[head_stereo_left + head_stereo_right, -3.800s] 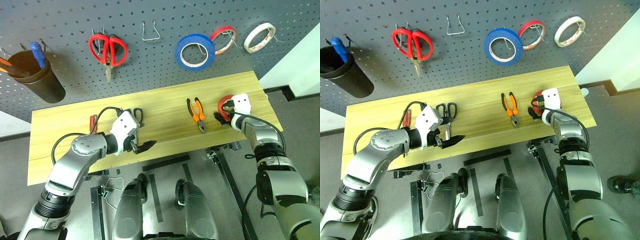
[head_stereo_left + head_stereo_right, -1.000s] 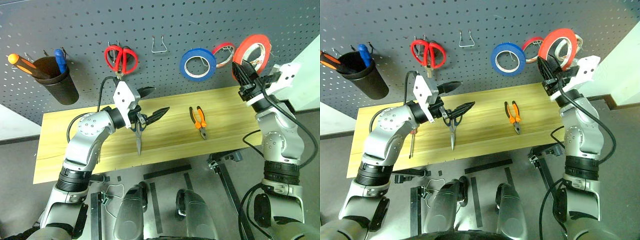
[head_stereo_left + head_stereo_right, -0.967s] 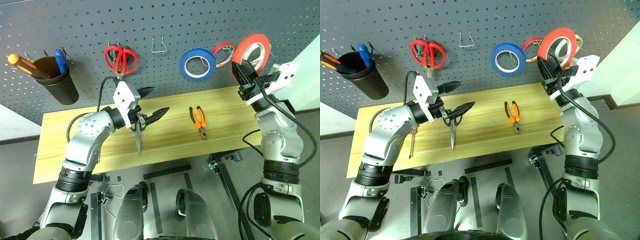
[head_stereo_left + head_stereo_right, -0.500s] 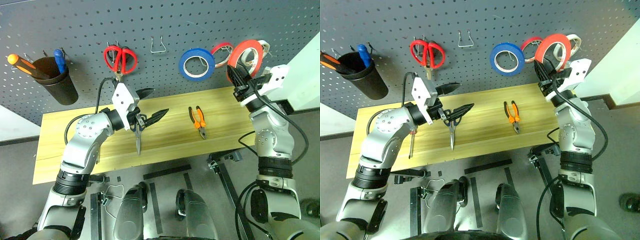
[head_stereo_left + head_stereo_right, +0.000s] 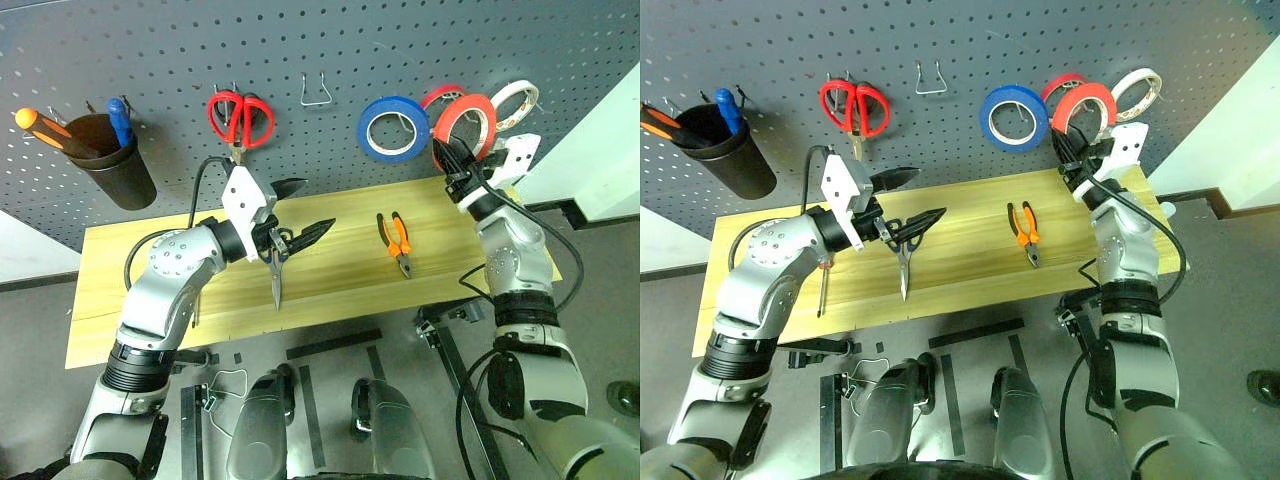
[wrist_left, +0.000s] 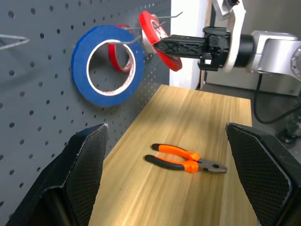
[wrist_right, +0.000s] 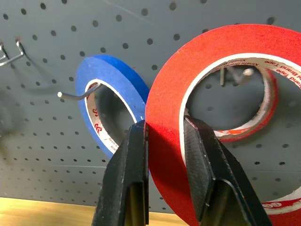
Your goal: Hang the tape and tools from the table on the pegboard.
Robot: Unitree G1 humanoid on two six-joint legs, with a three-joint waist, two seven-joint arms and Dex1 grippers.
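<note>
Pinching the red tape (image 7: 211, 94), the right gripper (image 7: 164, 141) needs its hole to go over the hook (image 7: 237, 73), while the left gripper (image 5: 300, 215) waits spread wide

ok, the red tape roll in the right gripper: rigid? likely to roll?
Probably stiff: the red tape roll keeps its round shape with the right gripper pinching its wall. Likely light, held by one edge. Released on the table, it could roll.
</note>
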